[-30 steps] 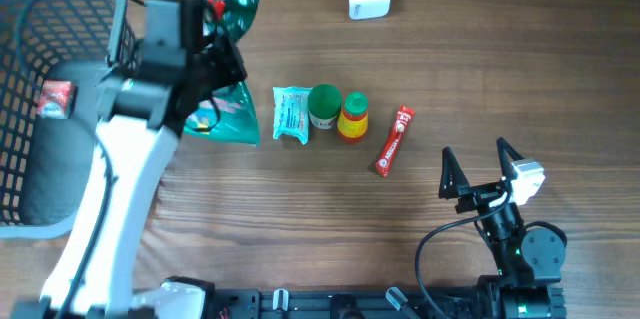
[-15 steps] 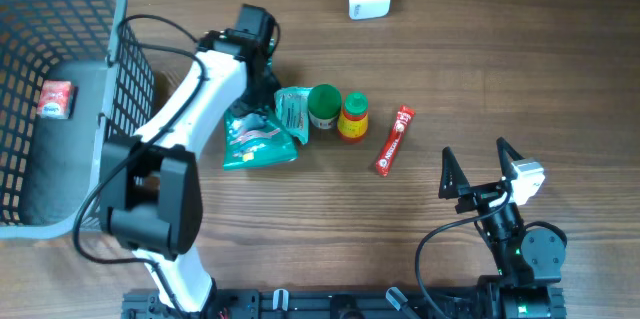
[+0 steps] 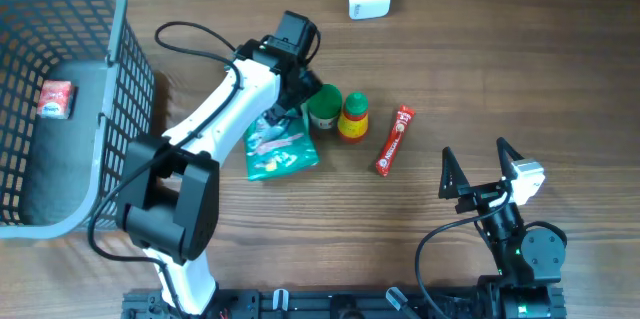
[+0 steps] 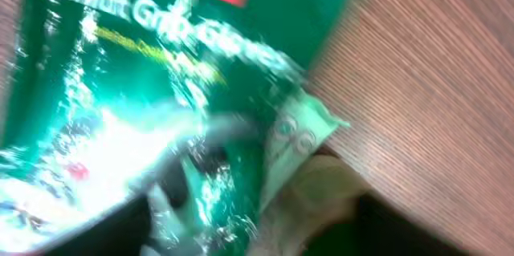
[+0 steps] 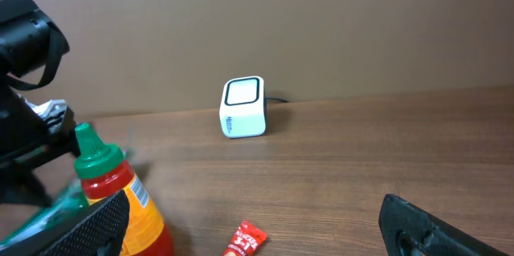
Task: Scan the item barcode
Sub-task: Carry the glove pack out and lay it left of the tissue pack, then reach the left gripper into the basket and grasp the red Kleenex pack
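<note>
left fingers (image 3: 283, 107) seem to rest on the green packet (image 3: 282, 151) (grip unclear, view blurred); right fingers (image 3: 447, 167) spread, empty.

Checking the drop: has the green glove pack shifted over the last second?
Yes. The green glove pack has moved right, away from the basket and closer to the red sachet.

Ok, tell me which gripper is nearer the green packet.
Left. The left gripper is right over the far end of the green packet; the right gripper sits well off to its right, past the red sachet.
</note>
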### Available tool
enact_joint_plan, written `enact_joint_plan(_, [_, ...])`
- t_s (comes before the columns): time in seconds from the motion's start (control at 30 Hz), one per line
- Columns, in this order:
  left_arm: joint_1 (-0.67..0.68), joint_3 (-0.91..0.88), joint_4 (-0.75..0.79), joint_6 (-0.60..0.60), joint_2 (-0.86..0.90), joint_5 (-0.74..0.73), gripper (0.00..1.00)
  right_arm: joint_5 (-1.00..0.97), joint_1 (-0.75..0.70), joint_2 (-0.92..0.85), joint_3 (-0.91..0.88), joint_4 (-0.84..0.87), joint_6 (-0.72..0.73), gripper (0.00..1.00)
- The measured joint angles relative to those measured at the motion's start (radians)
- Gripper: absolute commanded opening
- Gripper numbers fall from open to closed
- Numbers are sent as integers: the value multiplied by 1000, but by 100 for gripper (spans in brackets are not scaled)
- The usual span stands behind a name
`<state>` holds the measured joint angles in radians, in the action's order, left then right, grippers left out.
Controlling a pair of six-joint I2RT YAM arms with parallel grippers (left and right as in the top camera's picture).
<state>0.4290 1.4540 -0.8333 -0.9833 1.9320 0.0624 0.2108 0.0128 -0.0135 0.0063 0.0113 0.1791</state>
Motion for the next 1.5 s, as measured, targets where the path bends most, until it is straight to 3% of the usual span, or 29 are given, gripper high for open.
enact_joint_plan(0.17, [8,0,-31,1,-37,11,100,0,0,0,0,0,0,100])
enact_joint_plan(0.3, [8,48,-24,40,-183,74,100,0,0,0,0,0,0,100])
enact_joint_plan(0.43, [8,91,88,131,-361,147,100,0,0,0,0,0,0,100])
enact_joint_plan(0.6, [8,100,140,243,-467,271,100,0,0,0,0,0,0,100])
enact_joint_plan(0.73, [-8,110,154,291,-515,456,100,0,0,0,0,0,0,100])
enact_joint_plan(0.83, [-117,149,157,298,-597,555,100,0,0,0,0,0,0,100])
enact_joint_plan(0.93, [-282,169,72,263,-661,562,100,0,0,0,0,0,0,100])
enact_joint_plan(1.1, [-620,172,-84,179,-656,431,100,0,0,0,0,0,0,100])
enact_joint_plan(1.2, [-777,172,-140,159,-599,341,88,-2,0,0,0,0,0,100])
enact_joint_plan(1.3, [-869,172,-176,148,-522,305,84,-2,0,0,0,0,0,100])
enact_joint_plan(1.5, [-930,123,-146,140,-357,279,84,-2,0,0,0,0,0,100])
